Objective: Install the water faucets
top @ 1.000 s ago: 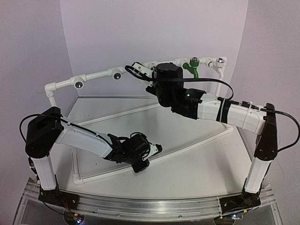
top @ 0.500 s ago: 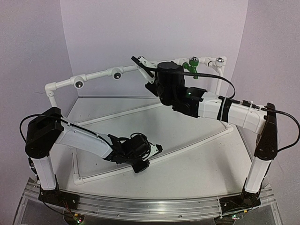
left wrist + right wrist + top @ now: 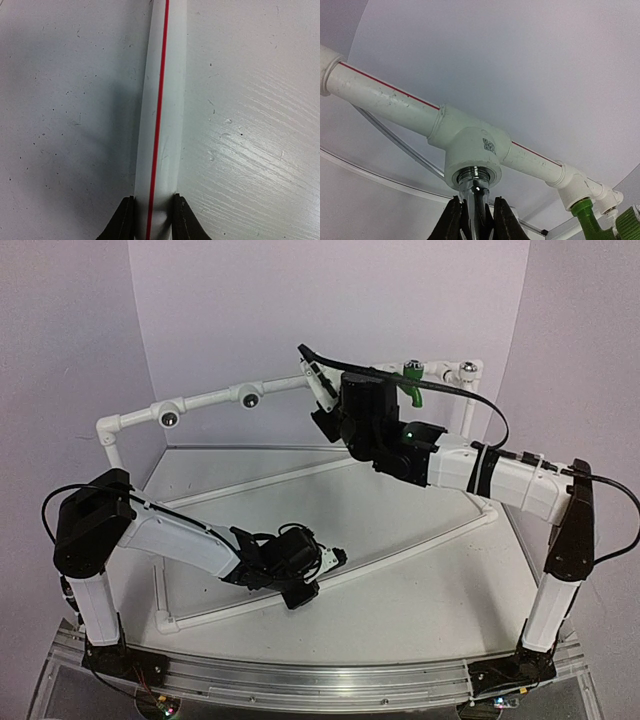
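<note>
Right claw (image 3: 477, 207) clenched on silver faucet (image 3: 478, 186); threaded end at tee socket (image 3: 470, 150) mouth. Left claw (image 3: 152, 205) clamps frame pipe (image 3: 161, 100). Step: threading in. Next needs straight axis, wrist rotation, no cross-threading.

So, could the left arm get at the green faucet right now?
Probably not: the left gripper is clamped on the low pipe, and the right arm, holding the silver faucet, crosses in front of the green faucet.
</note>
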Controlling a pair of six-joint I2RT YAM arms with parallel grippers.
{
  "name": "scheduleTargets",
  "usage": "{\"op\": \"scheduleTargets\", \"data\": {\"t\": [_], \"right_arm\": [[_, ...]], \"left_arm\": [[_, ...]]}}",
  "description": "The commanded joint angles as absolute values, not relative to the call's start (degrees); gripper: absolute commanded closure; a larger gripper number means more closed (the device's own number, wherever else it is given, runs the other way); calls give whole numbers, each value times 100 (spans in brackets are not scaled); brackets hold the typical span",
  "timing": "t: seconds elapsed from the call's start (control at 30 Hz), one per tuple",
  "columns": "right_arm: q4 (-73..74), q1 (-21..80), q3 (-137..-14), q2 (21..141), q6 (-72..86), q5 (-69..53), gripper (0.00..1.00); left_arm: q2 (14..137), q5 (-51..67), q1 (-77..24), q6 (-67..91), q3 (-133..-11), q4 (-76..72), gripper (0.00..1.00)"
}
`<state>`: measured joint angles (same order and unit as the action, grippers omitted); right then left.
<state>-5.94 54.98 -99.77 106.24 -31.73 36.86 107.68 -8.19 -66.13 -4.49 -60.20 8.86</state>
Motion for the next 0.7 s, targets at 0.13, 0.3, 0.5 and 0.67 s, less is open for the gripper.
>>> {"op": "scheduleTargets", "data": {"t": [0.13,0.3,0.5,0.67], "right_arm": [[-1269,4872,-10150,10532,-1869,3442,100],[-1271,4851,-10157,10612,-1358,3332,100],[-1271,4724,-10083,10630,-655,3155,100],[-1271,4622,-9973,10591,-19,2954,100]], "left_arm": [[11052,-153,-6947,-358,-5780,1283,100],[11047,-165,-6952,-363,-5782,1283,100],[11030,-179,-6956,-334,-5756,1281,100],[11023,-183,-6967,-331,-5750,1284,100]]}}
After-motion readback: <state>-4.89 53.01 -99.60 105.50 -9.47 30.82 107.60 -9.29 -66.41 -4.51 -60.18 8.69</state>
